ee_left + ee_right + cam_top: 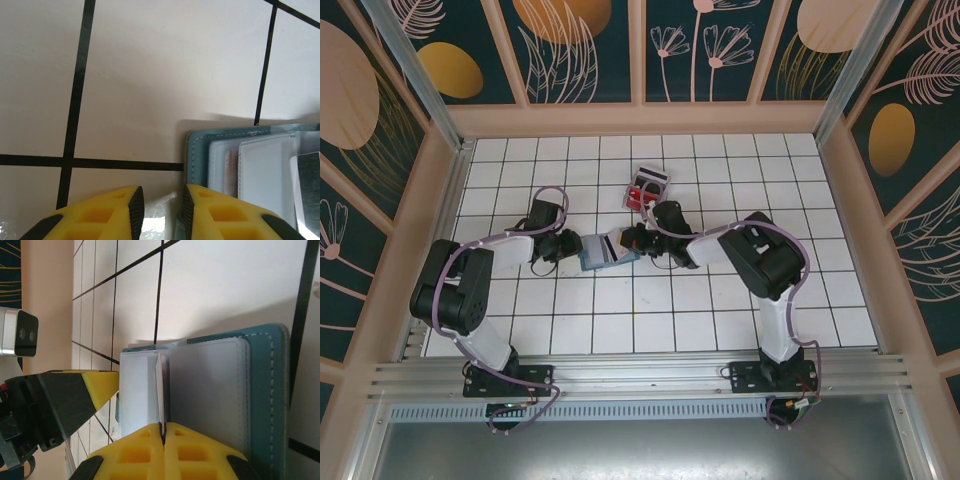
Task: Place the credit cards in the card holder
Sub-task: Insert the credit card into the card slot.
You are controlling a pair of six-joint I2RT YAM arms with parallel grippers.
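Black-and-white arms [485, 340] with purple cables [437, 283] — yellow gripper fingers [95, 217], black-tipped.

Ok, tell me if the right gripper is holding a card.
Yes, the right gripper has its fingers shut on a thin card that stands edge-on above the open wallet.

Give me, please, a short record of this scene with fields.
holder: open, lying flat
right gripper: shut on a card
card: edge-on, upright over the open holder
left gripper: jaws narrowly apart at the holder's edge; grip unclear
other cards: heaped beyond the holder
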